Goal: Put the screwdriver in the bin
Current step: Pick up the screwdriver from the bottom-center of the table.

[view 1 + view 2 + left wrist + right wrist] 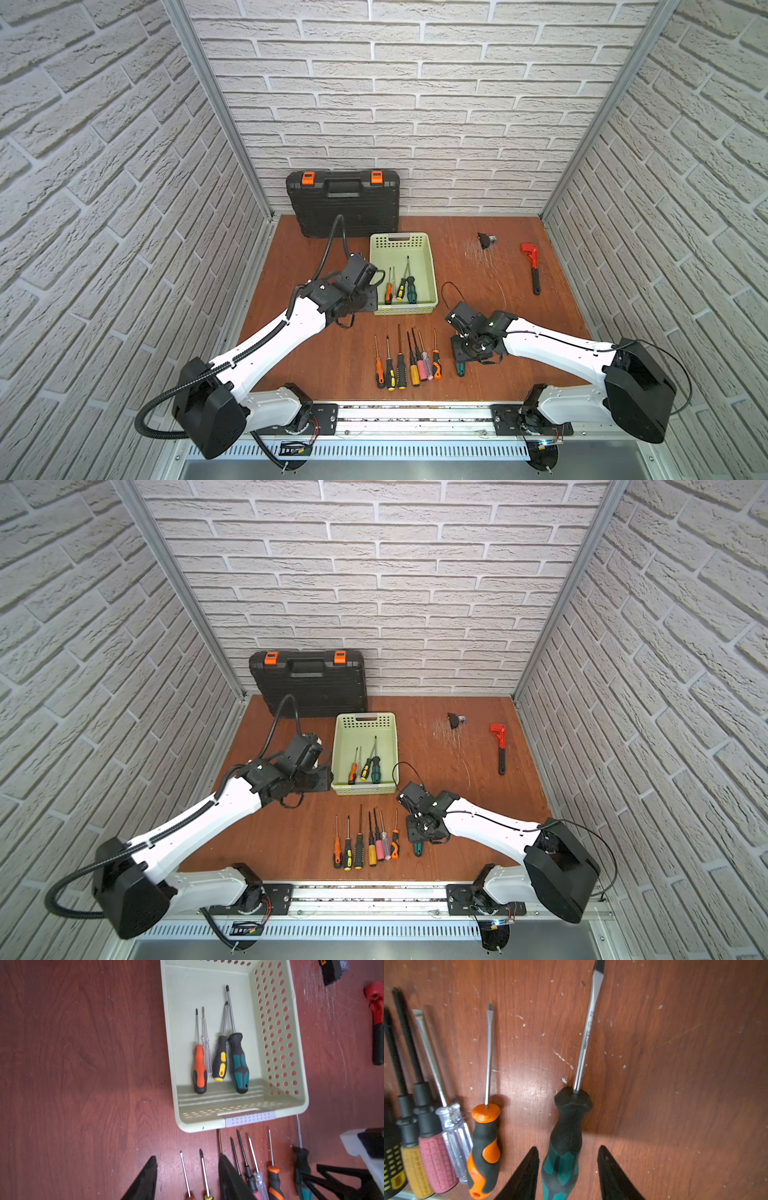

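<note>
A teal-and-black flat-blade screwdriver lies on the wooden table, rightmost of the tools at the front; its handle end shows below my right arm. My right gripper is open and straddles that handle: one finger is close against it and the other stands clear of it. The pale green bin sits mid-table and holds several screwdrivers. My left gripper is open and empty, hovering by the bin's near left corner.
A row of several screwdrivers lies left of the teal one, the orange-handled one nearest my right gripper. A black toolcase stands behind the bin. A red pipe wrench and a small black part lie at the right.
</note>
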Controlling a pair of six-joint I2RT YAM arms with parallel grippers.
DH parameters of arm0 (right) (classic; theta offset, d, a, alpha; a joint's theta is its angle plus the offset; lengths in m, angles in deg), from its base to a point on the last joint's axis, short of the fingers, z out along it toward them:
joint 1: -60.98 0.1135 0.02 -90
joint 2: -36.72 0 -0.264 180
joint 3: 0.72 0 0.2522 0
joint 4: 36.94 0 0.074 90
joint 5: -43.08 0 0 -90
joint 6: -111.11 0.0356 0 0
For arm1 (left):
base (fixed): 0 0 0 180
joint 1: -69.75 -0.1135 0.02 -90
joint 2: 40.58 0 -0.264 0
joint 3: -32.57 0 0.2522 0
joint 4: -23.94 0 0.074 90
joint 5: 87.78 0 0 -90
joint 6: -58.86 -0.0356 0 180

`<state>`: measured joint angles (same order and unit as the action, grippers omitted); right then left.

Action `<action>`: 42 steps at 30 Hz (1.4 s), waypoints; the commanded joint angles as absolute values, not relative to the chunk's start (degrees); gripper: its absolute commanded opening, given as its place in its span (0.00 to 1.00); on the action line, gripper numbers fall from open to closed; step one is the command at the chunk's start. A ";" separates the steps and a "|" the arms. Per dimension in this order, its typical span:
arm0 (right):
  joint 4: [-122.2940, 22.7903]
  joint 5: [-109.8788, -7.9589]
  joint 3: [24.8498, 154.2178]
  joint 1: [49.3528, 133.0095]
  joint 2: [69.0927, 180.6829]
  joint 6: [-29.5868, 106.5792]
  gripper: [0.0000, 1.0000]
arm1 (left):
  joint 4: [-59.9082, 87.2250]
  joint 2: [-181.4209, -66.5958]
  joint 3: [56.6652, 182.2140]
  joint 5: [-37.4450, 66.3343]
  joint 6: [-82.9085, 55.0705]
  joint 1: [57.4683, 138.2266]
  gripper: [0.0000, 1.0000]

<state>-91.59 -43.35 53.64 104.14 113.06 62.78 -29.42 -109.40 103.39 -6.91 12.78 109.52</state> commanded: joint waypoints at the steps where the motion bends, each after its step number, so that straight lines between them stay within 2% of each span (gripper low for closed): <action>1: -90.25 -43.14 54.19 104.48 114.11 63.74 0.48 | -29.82 -106.13 99.22 -11.94 17.93 110.76 0.49; 14: -86.12 -45.21 51.69 104.75 117.18 64.93 0.35 | -30.41 -103.53 96.60 -14.04 20.20 110.96 0.51; 20: -85.76 -45.19 50.65 104.93 117.32 65.90 0.23 | -30.03 -103.87 97.12 -14.20 19.79 110.71 0.51; 23: -87.64 -43.83 51.16 104.97 115.31 65.76 0.15 | -30.07 -103.61 97.16 -14.22 19.46 110.14 0.51; 28: -92.48 -42.72 52.31 104.76 107.38 67.67 0.11 | -30.71 -103.48 98.54 -15.34 16.37 108.20 0.51; 33: -102.58 -40.20 60.81 104.53 101.38 66.63 0.11 | -30.06 -101.57 98.70 -15.52 14.24 105.41 0.53; 36: -102.49 -39.32 66.76 103.42 100.82 64.59 0.10 | -30.14 -101.18 98.56 -15.35 13.62 104.74 0.53; 37: -100.28 -39.57 68.10 102.73 101.45 63.83 0.06 | -30.14 -101.21 98.38 -15.35 13.69 104.65 0.53; 42: -96.85 -42.34 82.02 99.75 113.51 55.59 0.06 | -29.54 -99.72 96.16 -13.79 14.91 104.47 0.53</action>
<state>-99.89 -41.97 75.89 100.79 107.70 61.43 -30.88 -101.48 97.25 -13.97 14.95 104.82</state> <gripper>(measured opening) 0.285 0.529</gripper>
